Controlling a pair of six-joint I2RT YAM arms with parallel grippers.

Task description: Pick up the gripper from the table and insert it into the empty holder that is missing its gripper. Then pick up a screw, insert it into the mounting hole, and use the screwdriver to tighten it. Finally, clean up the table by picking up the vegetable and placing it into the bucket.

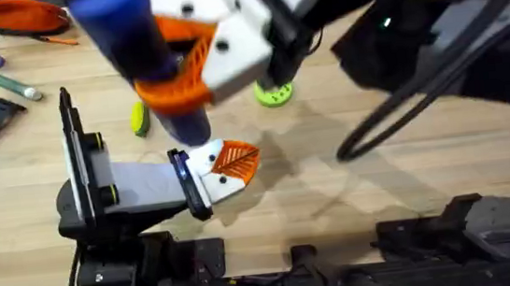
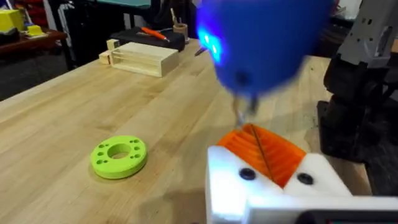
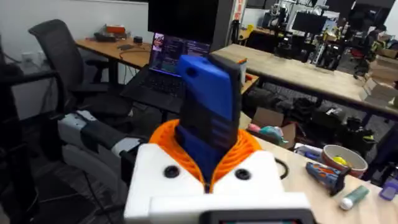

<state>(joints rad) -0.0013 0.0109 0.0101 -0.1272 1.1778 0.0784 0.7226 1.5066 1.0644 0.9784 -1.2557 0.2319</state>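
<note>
1. The right gripper (image 1: 182, 65), raised high above the wooden table (image 1: 408, 175), has its white fingers and orange ribbed pads clamped around the screwdriver (image 1: 122, 24). The blue body stands roughly upright with its tip pointing down.
2. The left gripper (image 1: 224, 165) lies low over the table, near the middle. Its jaws look pressed together with nothing between them.
3. The holder (image 2: 314, 177) is a white bracket and appears in the left wrist view directly beneath the screwdriver. It has two dark screws on its face.
4. The gripper (image 2: 277, 155) is the orange ribbed wedge, already seated in the holder. The grey tip hangs just above it, and whether they touch cannot be made out.
5. A green disc (image 1: 274, 92) lies beyond the screwdriver. The vegetable (image 1: 138, 117) rests on the table to its left, not yet cleared away.
6. The step in hand looks like tightening the screw. To do it well, keep the driver square to the bracket face and centre the tip over the screw. Press lightly before spinning — a tilted tip may skid onto the orange ribs.
</note>
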